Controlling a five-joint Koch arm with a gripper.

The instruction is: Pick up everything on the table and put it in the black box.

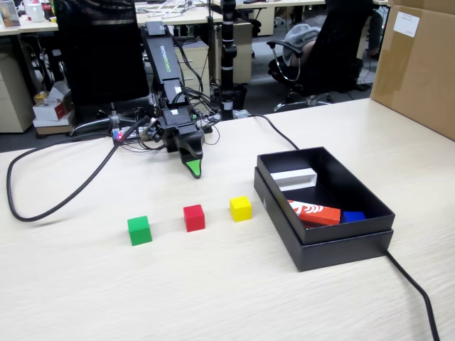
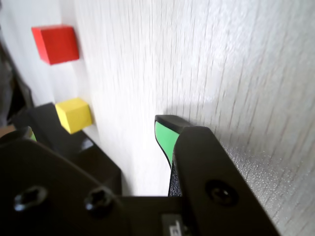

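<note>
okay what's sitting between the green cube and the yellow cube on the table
The red cube sits between the green cube and the yellow cube, the three in a row apart from each other, as the fixed view shows.

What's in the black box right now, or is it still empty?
Not empty: the black box holds a white block, a red block and a blue cube.

Black hobby arm [image 1: 165, 78] with white lettering on its upper link, bundled black cables at the base, green-faced fingers [image 2: 165, 137], and black screws in the housing.
</note>
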